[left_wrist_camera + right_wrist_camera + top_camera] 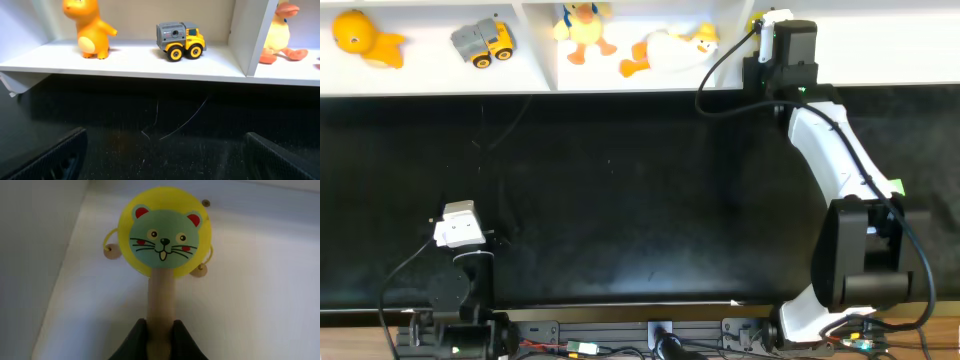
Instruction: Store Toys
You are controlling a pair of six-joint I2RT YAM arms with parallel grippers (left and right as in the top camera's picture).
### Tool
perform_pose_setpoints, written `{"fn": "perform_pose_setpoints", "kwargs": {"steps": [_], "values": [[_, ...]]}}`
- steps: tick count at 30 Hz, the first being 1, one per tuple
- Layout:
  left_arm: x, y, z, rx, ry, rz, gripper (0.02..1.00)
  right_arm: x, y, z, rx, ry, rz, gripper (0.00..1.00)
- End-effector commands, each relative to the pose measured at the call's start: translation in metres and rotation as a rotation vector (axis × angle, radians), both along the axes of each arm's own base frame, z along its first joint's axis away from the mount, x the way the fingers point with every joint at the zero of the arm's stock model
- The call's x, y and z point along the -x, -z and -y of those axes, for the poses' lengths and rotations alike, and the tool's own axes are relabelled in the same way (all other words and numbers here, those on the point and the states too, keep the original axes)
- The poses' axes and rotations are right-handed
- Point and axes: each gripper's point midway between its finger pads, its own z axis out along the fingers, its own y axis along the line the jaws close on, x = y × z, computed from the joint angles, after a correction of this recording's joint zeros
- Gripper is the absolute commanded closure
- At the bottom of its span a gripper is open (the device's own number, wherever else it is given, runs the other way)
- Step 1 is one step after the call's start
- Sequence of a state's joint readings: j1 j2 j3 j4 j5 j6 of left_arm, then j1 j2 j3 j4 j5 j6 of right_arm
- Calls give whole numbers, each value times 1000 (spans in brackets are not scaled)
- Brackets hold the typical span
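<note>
A yellow rattle drum [165, 232] with a green cat face lies on the white floor of the shelf's right compartment [250, 290], close to its side wall [40, 230]. My right gripper [159, 336] is shut on its wooden handle [161, 300]. From above, the right gripper [772, 28] is inside that compartment, and a sliver of the yellow drum [757, 20] shows beside it. My left gripper [165, 150] is open and holds nothing, well above the black table [165, 120] at the front left [458, 222].
The white shelf [430, 82] runs along the table's far edge. An orange toy animal [365, 38] [92, 27] and a grey-yellow truck [483, 42] [180, 40] stand in its left compartment. A yellow duck [585, 28] [280, 30] and a white duck plush [670, 50] occupy the middle one.
</note>
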State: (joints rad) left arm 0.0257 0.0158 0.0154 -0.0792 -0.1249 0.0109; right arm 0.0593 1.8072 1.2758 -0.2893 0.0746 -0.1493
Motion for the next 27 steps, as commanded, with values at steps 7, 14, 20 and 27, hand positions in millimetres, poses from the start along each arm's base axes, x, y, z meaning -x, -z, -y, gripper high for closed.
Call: {"fn": "perform_pose_setpoints", "kwargs": {"steps": [7, 14, 20, 27], "values": [[0, -1, 0, -20, -1, 8, 20, -2, -3, 0, -13, 9, -15, 915], [0, -1, 0, -20, -1, 8, 20, 1, 4, 0, -15, 13, -39, 915], [0, -1, 0, -20, -1, 8, 20, 1, 4, 0, -17, 14, -39, 842], [0, -1, 0, -20, -1, 8, 23, 1, 4, 0, -17, 14, -39, 744]]}}
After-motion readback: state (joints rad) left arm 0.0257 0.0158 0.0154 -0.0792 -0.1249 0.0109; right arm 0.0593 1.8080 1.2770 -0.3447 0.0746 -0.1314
